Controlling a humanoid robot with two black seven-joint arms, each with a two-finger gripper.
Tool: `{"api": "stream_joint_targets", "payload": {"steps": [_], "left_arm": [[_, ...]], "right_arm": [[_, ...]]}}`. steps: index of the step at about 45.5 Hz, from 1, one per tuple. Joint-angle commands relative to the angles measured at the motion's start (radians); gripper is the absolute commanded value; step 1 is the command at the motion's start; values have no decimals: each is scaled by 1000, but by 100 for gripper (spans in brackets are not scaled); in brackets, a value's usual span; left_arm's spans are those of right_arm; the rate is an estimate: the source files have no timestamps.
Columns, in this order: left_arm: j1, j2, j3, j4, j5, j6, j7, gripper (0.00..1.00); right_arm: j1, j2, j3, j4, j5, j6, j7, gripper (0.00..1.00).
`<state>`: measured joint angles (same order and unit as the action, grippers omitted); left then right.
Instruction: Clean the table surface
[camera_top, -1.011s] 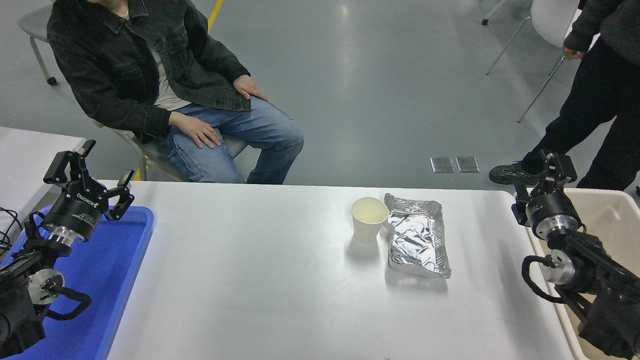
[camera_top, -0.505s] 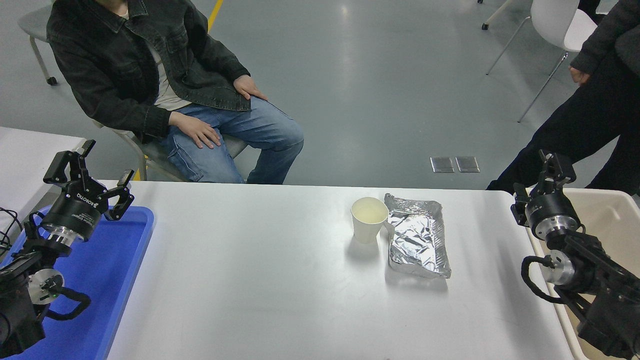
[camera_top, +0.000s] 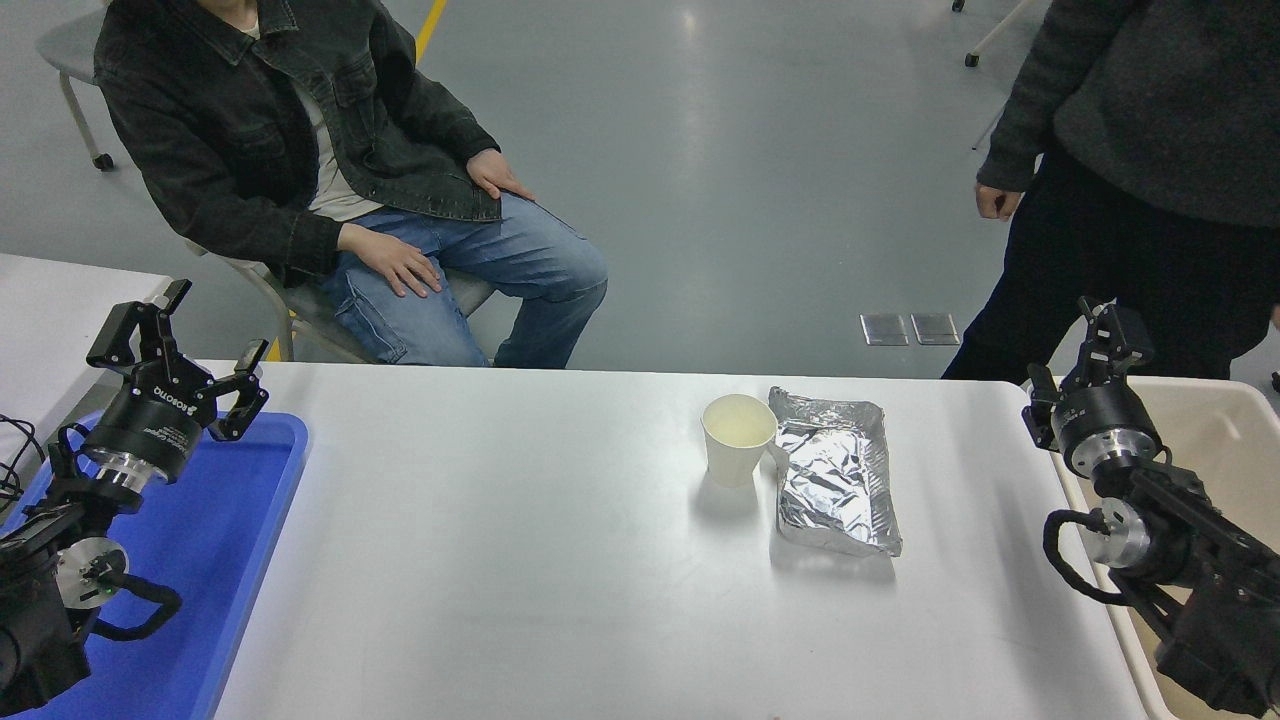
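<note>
Table (camera_top: 500, 560) fills the view's centre; 2 items left on it: cup (camera_top: 738, 438) touching foil pack (camera_top: 836, 482), right of centre. Nothing cleared yet, by appearance. Left gripper (camera_top: 180, 330) parked over blue tray (camera_top: 215, 560), fingers spread, empty. Right gripper (camera_top: 1092, 355) at right edge; finger state unclear.

The only writing to be read is the white word "ROBOTIQ" on the black body of the left gripper (camera_top: 176, 352), which hangs over the blue tray (camera_top: 235, 560) at the left edge of the table (the letters run slantwise along the housing, so they read at a tilt). The paper cup (camera_top: 738, 438) and foil packet (camera_top: 836, 482) show no print.
</note>
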<state>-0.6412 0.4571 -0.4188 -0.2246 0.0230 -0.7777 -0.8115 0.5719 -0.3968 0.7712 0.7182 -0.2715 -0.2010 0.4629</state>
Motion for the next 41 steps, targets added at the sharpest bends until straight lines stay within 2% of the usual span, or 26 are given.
{"api": "stream_joint_targets", "payload": {"steps": [1, 28, 41], "left_arm": [[0, 0, 0, -1, 0, 0, 0, 100], [0, 0, 0, 1, 0, 0, 0, 100], [0, 0, 0, -1, 0, 0, 0, 100]], "right_arm": [[5, 3, -1, 1, 0, 0, -1, 100], [2, 4, -10, 9, -3, 12, 0, 100], [77, -5, -305, 49, -18, 3, 8, 100]]}}
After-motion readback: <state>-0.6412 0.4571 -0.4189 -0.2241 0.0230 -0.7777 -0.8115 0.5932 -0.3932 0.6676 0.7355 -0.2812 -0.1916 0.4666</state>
